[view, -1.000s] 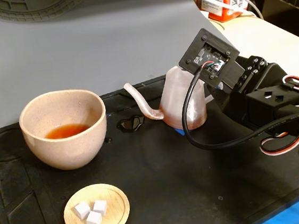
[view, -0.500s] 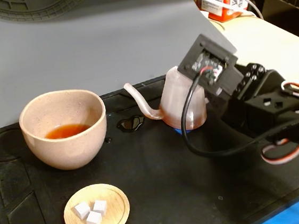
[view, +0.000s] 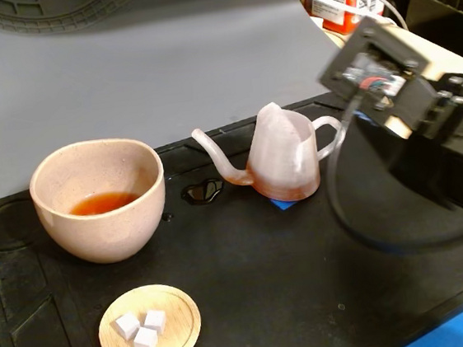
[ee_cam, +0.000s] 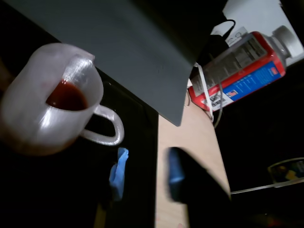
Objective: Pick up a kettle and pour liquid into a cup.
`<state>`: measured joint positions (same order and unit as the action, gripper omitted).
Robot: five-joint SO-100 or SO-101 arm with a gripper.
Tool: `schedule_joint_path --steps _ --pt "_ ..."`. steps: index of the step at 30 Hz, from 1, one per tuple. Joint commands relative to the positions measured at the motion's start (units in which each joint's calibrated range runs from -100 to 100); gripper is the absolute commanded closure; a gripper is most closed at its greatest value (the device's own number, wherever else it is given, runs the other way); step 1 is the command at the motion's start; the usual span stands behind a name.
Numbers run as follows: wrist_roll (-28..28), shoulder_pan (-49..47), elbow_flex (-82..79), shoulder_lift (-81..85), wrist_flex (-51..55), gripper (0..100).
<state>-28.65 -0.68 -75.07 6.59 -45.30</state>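
In the wrist view the tool [ee_cam: 147,183] shows two fingers tipped in blue, one slim and pale blue at the left, the other a broad dark shape with a blue pad at the right, both blurred; they stand parted with a clear gap between them and nothing held there. The kettle [ee_cam: 45,114] sits up and to the left of them, apart from both fingers, its white loop handle [ee_cam: 107,128] turned toward the tool and dark red liquid [ee_cam: 65,96] visible inside its open top. In the fixed view the kettle [view: 282,156] stands upright on the dark mat [view: 267,277] that covers the tabletop, over a small blue mark, with its thin curved spout [view: 218,160] pointing left toward the cup [view: 100,198]. The cup rests on the mat well to the left of the kettle and holds a shallow pool of reddish-orange liquid [view: 102,204] at its bottom. The arm [view: 411,113] is a blurred black mass at the right edge, clear of the kettle, and the fingers themselves are not visible from this side. In front of the cup lies a small round wooden dish [view: 151,328] with three white cubes [view: 142,328]. A red and blue bottle [ee_cam: 242,66] stands on the pale surface beyond the mat.
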Motion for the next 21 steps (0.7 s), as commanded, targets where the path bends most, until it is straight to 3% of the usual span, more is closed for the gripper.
schedule_joint_path --steps 1,13,17,21 --pt "-0.18 -0.35 -3.42 9.88 -0.32 98" --pt "-11.94 -0.42 -15.31 34.96 0.29 99" --pt "-13.51 -0.42 -15.31 42.72 9.20 99" --pt "-15.09 0.11 -15.31 56.12 26.66 99"
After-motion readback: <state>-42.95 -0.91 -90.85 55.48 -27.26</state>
